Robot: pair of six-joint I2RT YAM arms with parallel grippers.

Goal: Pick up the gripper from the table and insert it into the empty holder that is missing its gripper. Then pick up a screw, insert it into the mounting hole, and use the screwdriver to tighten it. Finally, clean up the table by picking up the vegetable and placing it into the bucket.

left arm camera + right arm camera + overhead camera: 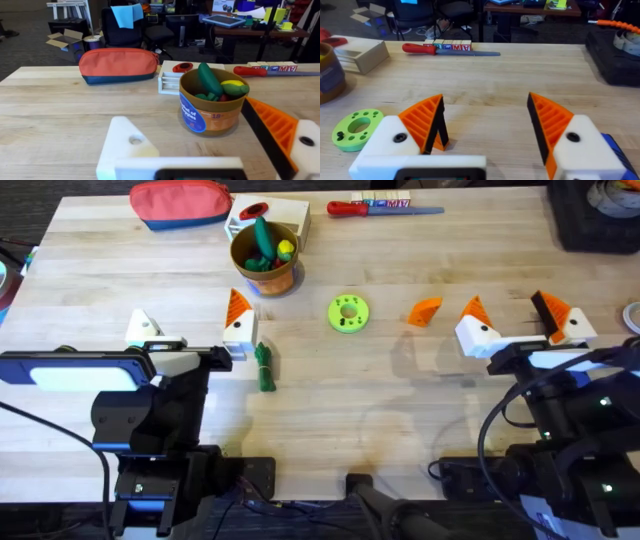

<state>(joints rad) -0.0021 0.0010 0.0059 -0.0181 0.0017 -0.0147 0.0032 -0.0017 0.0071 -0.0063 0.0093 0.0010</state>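
Note:
The loose orange gripper (425, 311) lies on the table, just left of my right gripper (507, 305) (485, 100), which is open and empty with orange pads on both fingers. My left gripper (190, 318) (185, 125) is open too. Its outer finger is the bare white holder (144, 328) (127, 145); the other finger carries an orange pad (237, 306) (280, 127). The dark-green vegetable (264, 367) lies beside that padded finger. The bucket (264, 260) (212, 107) stands beyond, holding toy vegetables. The screwdriver and screw are out of view.
A lime-green disc (348, 313) (355, 129) lies at mid-table. Along the far edge are a red pouch (180, 202) (117, 64), a white-and-tan box (288, 216) (169, 80) and a red-handled file (385, 209) (437, 49). A black case (592, 218) sits far right.

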